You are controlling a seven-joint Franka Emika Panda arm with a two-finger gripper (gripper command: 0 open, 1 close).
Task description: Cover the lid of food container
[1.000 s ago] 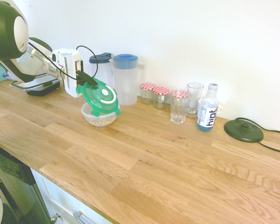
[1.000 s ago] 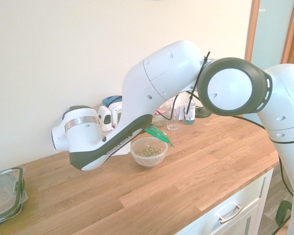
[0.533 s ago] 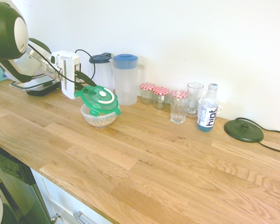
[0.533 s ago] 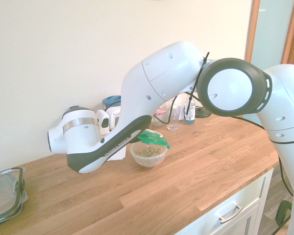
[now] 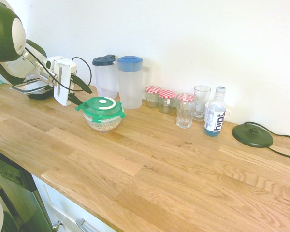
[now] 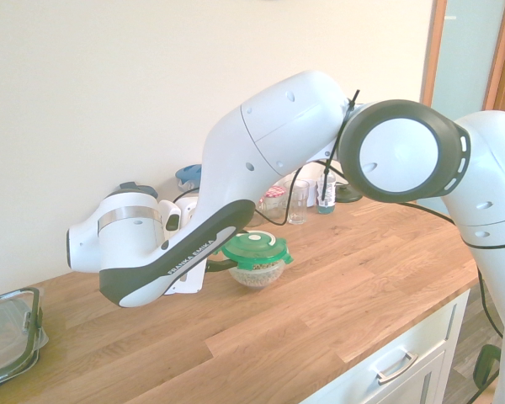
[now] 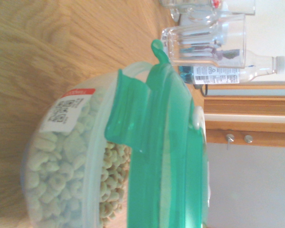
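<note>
The green lid (image 5: 100, 107) lies tilted on the cereal bowl (image 5: 103, 123), which stands on the oak counter (image 5: 150, 159) in front of the blue-lidded pitchers (image 5: 129, 81). The end effector (image 5: 80, 94) sits just beside the lid's edge, its dark fingers spread apart and gripping nothing. To finish well, the arm should probably draw away level and clear of the clip tabs, since snagging one could tip the lid; the wrist view suggests it is resting on the rim, not snapped down.
</note>
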